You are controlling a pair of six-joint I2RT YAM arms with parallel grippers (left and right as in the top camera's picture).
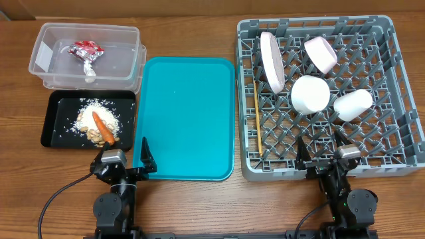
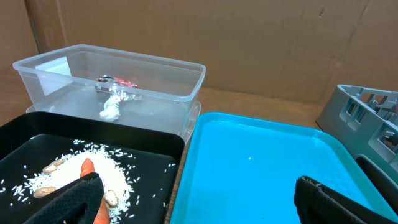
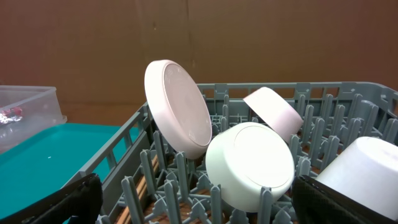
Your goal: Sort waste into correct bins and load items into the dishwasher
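Observation:
The clear tub (image 1: pixel 126 40) holds the red-and-silver wrapper (image 1: pixel 85 49) and white tissue (image 1: pixel 89 70). The black tray (image 1: pixel 56 129) holds the carrot (image 1: pixel 103 126), rice crumbs (image 1: pixel 89 111) and peanut shells (image 1: pixel 99 137). The grey dish rack (image 1: pixel 398 159) holds the plate (image 1: pixel 271 62) on edge, two bowls (image 1: pixel 320 52) (image 1: pixel 309 94), the cup (image 1: pixel 352 105) and the chopsticks (image 1: pixel 256 119) along its left side. My left gripper (image 1: pixel 126 159) is open and empty at the front of the black tray (image 2: pixel 149 155). My right gripper (image 1: pixel 323 156) is open and empty at the rack's front edge (image 3: pixel 118 149).
The large teal tray (image 1: pixel 186 119) lies bare between the bins and the rack, with the left gripper's right finger over its front left corner. The wooden table's front edge is just behind both arm bases.

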